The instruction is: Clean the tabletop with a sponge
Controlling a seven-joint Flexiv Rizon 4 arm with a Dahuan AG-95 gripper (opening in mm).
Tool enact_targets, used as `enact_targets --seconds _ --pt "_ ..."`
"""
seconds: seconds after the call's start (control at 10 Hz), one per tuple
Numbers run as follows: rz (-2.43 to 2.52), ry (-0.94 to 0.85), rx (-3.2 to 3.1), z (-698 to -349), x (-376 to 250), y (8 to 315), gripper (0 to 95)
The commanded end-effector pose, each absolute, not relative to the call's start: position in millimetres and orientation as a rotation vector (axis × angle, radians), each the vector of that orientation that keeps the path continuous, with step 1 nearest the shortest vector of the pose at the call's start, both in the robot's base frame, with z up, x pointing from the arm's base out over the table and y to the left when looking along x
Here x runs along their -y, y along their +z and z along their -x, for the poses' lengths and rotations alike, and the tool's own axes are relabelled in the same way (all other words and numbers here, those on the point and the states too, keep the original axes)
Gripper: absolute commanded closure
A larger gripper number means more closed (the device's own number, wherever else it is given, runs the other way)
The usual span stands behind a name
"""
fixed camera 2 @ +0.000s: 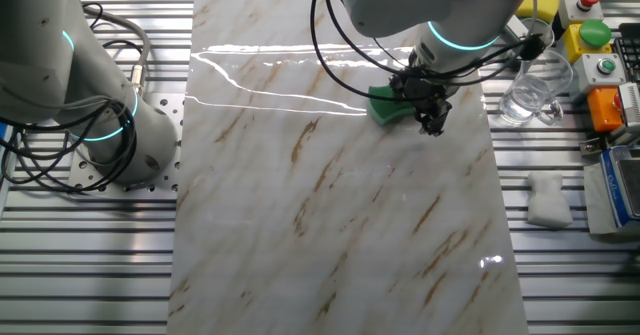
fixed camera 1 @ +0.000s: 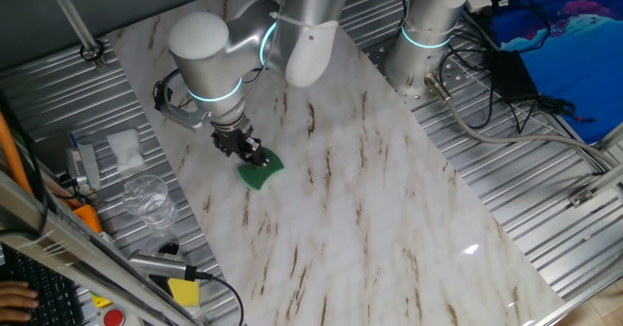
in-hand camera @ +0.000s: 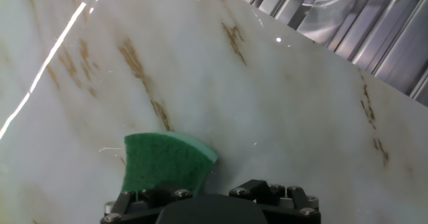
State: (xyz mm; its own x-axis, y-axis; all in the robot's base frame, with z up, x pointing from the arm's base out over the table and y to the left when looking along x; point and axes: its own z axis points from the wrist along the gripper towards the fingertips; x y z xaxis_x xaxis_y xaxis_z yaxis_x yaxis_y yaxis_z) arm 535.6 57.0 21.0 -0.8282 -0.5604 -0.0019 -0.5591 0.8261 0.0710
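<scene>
The white marble-look tabletop [fixed camera 1: 389,199] with brown veins runs across the scene and also shows in the other fixed view [fixed camera 2: 330,225] and the hand view [in-hand camera: 281,97]. The green sponge [fixed camera 1: 260,173] lies flat on the slab near its edge on the clutter side. My gripper [fixed camera 1: 251,155] reaches down onto it and is shut on one edge of the sponge. In the other fixed view the sponge [fixed camera 2: 387,107] sticks out to the left of the gripper [fixed camera 2: 428,113]. In the hand view the sponge [in-hand camera: 167,162] sits just ahead of the gripper body, left of centre; the fingertips are hidden.
A clear glass [fixed camera 1: 146,198] [fixed camera 2: 530,90], a white folded cloth [fixed camera 1: 125,148] [fixed camera 2: 548,197] and a yellow block [fixed camera 1: 183,292] lie on the ribbed metal beside the slab. A second arm's base [fixed camera 1: 428,34] [fixed camera 2: 100,105] with cables stands on the opposite side.
</scene>
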Motion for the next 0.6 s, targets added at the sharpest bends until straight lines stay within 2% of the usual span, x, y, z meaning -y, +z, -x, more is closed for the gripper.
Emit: enact_targets --seconds 0.1,0.6 --pt "-0.917 -0.104 2.981 -535.5 -56.8 21.5 19.0" --pt "-0.93 -0.099 2.974 -535.5 -56.8 21.5 19.0"
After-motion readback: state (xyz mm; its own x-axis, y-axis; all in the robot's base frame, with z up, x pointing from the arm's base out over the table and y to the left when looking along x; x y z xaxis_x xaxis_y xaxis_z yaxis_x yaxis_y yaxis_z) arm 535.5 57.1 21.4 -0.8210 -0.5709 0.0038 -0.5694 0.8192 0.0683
